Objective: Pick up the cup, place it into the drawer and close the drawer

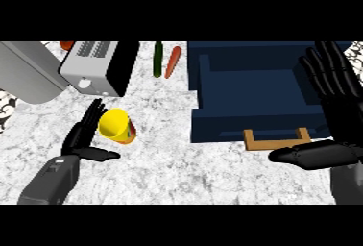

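We are looking at a kitchen. We see a white and grey marbled stone counter top (177, 163), the kind of worktop a kitchen has. At the back stands a silver and black toaster oven (99, 67) with a round knob, beside a large grey metal appliance (28, 72). A long dark green cucumber (157, 59) and an orange carrot (172, 61) lie near it, and a dark blue open drawer (255, 96) with a light wooden handle (278, 139) sits at the right.

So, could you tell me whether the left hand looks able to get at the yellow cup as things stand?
Probably yes. The left hand is open right beside the yellow cup, fingers along its left side, and nothing lies between them.
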